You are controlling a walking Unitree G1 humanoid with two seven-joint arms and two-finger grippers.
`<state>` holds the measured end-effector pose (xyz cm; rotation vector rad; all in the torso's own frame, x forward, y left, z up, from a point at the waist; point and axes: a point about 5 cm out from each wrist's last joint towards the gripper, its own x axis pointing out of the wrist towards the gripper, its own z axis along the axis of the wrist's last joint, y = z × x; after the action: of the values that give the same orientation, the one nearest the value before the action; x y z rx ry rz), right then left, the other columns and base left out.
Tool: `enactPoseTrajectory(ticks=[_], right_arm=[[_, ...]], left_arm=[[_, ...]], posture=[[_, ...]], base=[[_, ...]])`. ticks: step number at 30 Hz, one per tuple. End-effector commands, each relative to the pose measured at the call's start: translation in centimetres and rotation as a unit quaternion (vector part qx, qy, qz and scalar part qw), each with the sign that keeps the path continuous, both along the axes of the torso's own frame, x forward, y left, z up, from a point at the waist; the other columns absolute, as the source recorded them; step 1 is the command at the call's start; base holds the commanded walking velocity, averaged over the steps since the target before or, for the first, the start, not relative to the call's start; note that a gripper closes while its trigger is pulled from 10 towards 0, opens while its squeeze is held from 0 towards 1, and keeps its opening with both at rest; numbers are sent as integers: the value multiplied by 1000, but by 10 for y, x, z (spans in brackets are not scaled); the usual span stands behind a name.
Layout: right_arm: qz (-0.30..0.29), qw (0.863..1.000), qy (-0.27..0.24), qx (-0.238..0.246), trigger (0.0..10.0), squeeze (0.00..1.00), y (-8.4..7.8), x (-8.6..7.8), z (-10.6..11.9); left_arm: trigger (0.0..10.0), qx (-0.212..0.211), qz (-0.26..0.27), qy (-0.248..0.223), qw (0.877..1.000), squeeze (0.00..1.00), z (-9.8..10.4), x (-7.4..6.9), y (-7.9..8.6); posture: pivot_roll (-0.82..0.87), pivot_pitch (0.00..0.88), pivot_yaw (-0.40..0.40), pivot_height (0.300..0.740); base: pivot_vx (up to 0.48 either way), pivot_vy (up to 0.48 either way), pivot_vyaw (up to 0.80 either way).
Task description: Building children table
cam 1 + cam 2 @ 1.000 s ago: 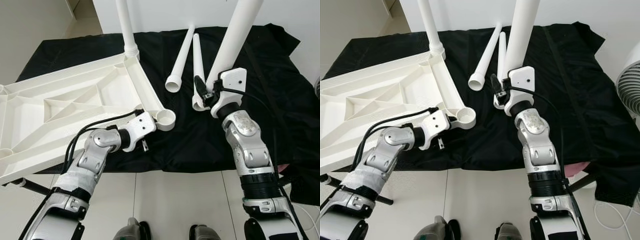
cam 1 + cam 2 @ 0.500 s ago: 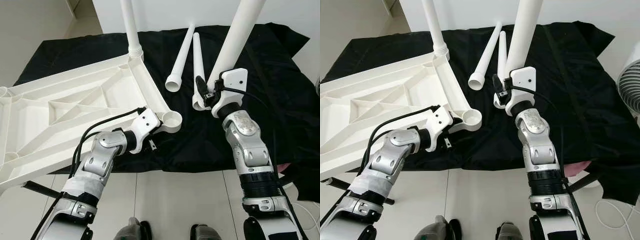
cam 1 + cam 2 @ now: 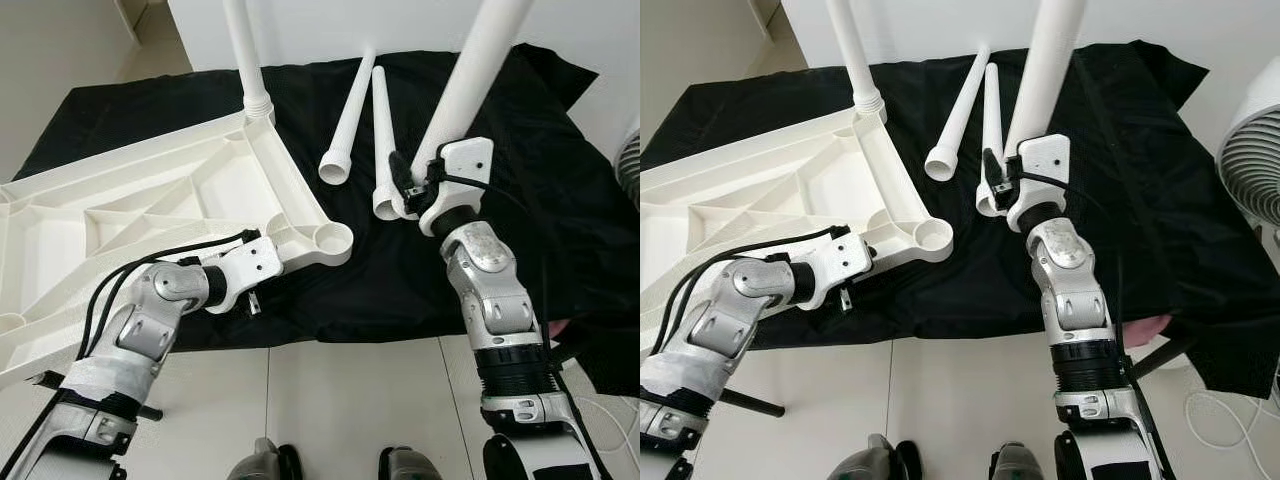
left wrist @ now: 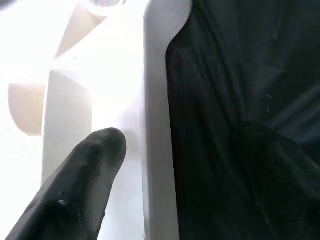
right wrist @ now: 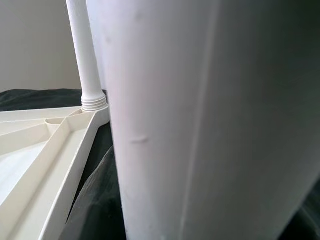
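Your left pincer (image 3: pixel 268 262) is open astride the near rim of the upturned white tabletop (image 3: pixel 150 200), just beside its empty corner socket (image 3: pixel 329 238); the left wrist view shows one finger (image 4: pixel 75 190) on either side of that rim. Your right pincer (image 3: pixel 415 190) holds a white leg (image 3: pixel 470 80) tilted upright over the black-clothed surface (image 3: pixel 540 180). Two loose legs (image 3: pixel 350 110) lie between. Another leg (image 5: pixel 86 60) stands screwed into the far corner. Open cloth lies right of the held leg.
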<state>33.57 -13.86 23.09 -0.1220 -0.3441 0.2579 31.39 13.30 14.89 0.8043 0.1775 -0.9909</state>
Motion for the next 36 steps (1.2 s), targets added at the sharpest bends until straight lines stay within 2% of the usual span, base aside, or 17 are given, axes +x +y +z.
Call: enactPoseTrajectory(ticks=[1, 6, 7, 8, 10, 11, 13, 15, 18, 21, 25, 29, 32, 33, 34, 35, 36], right_arm=[[9, 1000, -9, -1, 10000, 0, 5, 1, 2], [9, 1000, -9, -2, 10000, 0, 4, 0, 2], [8, 1000, -8, -2, 10000, 0, 4, 0, 1], [8, 1000, -8, -2, 10000, 0, 4, 0, 1], [7, 1000, -7, -1, 10000, 0, 5, 2, -1], [7, 1000, -7, -1, 10000, 0, 5, 2, -1], [7, 1000, -7, -1, 10000, 0, 5, 3, -1], [7, 1000, -9, -1, 10000, 0, 6, 4, -1], [7, 1000, -9, -1, 10000, 0, 6, 5, -1], [6, 1000, -12, 1, 10000, 0, 7, 6, -2], [7, 1000, -19, 5, 10000, 0, 11, 10, 0], [7, 1000, -20, 6, 10000, 0, 12, 11, 0], [8, 1000, -25, 10, 10000, 0, 14, 13, 1], [8, 1000, -25, 10, 10000, 0, 14, 13, 1], [10, 1000, -24, 12, 10000, 0, 16, 14, 0], [10, 1000, -24, 12, 10000, 0, 16, 14, 0], [16, 1000, -22, 15, 10000, 0, 18, 14, 0]], left_arm=[[10000, 45, 48, 6, 998, 0, -17, 0, 16], [10000, 37, 64, 7, 997, 0, -14, 3, 19], [10000, 11, 70, 18, 997, 0, -12, 4, 18], [10000, 11, 70, 18, 997, 0, -12, 4, 18], [10000, -94, 95, 67, 989, 0, -8, 7, 21], [10000, -94, 95, 67, 989, 0, -8, 7, 21], [10000, -131, 104, 81, 983, 0, -6, 10, 24], [10000, -165, 85, 85, 979, 0, -1, 8, 25], [10000, -171, 80, 85, 978, 0, 0, 7, 25], [10000, -189, 52, 85, 977, 0, 6, 3, 28], [10000, -225, 0, 80, 971, 0, 25, 0, 33], [10000, -228, -5, 81, 970, 0, 27, 0, 35], [10000, -230, 36, 61, 971, 0, 34, 15, 52], [10000, -230, 36, 61, 971, 0, 34, 15, 52], [10000, -237, 66, 46, 968, 0, 39, 22, 60], [10000, -237, 66, 46, 968, 0, 39, 22, 60], [10000, -244, 94, 33, 965, 0, 44, 27, 66]], posture=[[-98, 123, 149, 740], [-98, 123, 149, 740], [-99, 123, 153, 740], [-99, 123, 153, 740], [-98, 115, 158, 740], [-98, 115, 158, 740], [-97, 108, 158, 740], [-97, 99, 163, 740], [-97, 99, 163, 740], [-100, 81, 170, 740], [-105, 50, 185, 740], [-105, 50, 185, 740], [-111, 26, 195, 740], [-111, 26, 195, 740], [-111, 26, 195, 740], [-111, 26, 195, 740], [-111, 26, 195, 740]], base=[[0, 0, 0], [0, 0, 0], [0, 0, 0], [0, 0, 0], [0, 0, 0], [0, 0, 0], [0, 0, 0], [0, 0, 0], [0, 0, 0], [0, 0, 0], [0, 0, 0], [0, 0, 0], [0, 0, 0], [0, 0, 0], [0, 0, 0], [0, 0, 0], [0, 0, 0]])
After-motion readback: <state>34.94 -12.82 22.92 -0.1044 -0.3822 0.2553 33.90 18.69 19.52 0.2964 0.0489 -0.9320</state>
